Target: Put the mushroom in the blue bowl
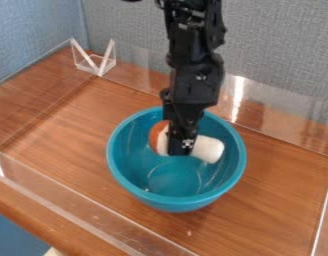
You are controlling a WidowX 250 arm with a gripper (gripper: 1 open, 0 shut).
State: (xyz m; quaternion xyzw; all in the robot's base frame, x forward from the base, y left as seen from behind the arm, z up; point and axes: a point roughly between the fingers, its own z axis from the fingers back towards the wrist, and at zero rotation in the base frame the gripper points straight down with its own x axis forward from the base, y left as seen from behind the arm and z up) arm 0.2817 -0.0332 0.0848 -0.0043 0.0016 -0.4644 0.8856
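- The black gripper (180, 143) points down into the bowl, its tips over the middle of the mushroom; they hide the contact, so I cannot tell how wide it stands or whether it grips.
- The mushroom (208, 149) is inside the bowl's outline, toward the back, its orange cap showing on the left of the gripper and its cream stem on the right. Whether it touches the bowl's inside is hidden.
- The blue bowl (176, 197) stands upright around the mushroom and the gripper's tips.
- The brown wooden counter (60, 125) carries the bowl.
- 1 white, pointed frame (93, 58) stands at the back left of the counter, well apart from the bowl.
- Behind the counter is a speckled grey wall (280, 45), with 1 blue panel (33, 35) at the left.
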